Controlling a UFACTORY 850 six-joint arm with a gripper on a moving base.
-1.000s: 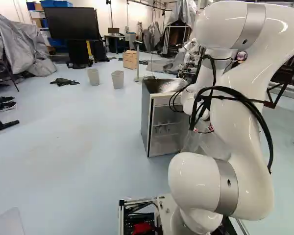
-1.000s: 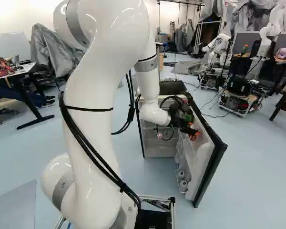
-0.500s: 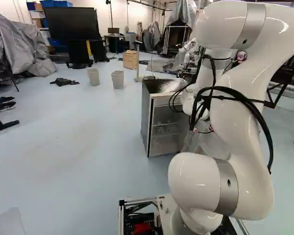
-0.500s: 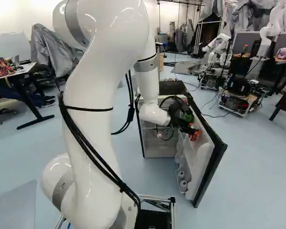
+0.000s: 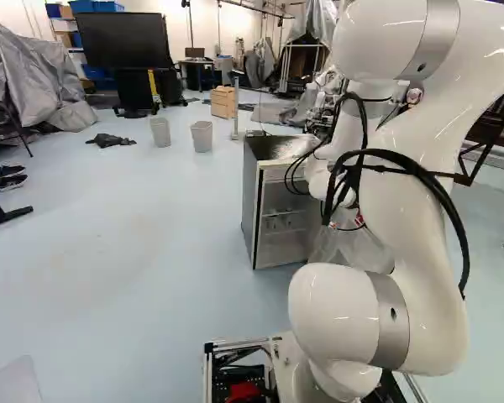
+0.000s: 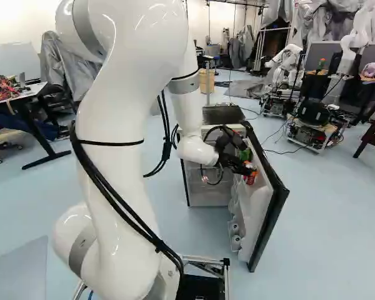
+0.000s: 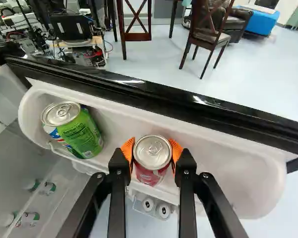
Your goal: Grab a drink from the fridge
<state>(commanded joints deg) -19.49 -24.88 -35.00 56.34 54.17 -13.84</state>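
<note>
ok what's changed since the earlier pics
The arm has shifted a little left in the right base view, and the fridge door has swung slightly that way, toward closed. The end effector grips the red can in the door shelf; whether that grip is new, I cannot tell. The fridge body stayed put.

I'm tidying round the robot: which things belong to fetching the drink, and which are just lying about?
Job: gripper, red can it holds, fridge, open door, green can (another drink).
Lying about: bins, dark cloth on the floor, big screen.
</note>
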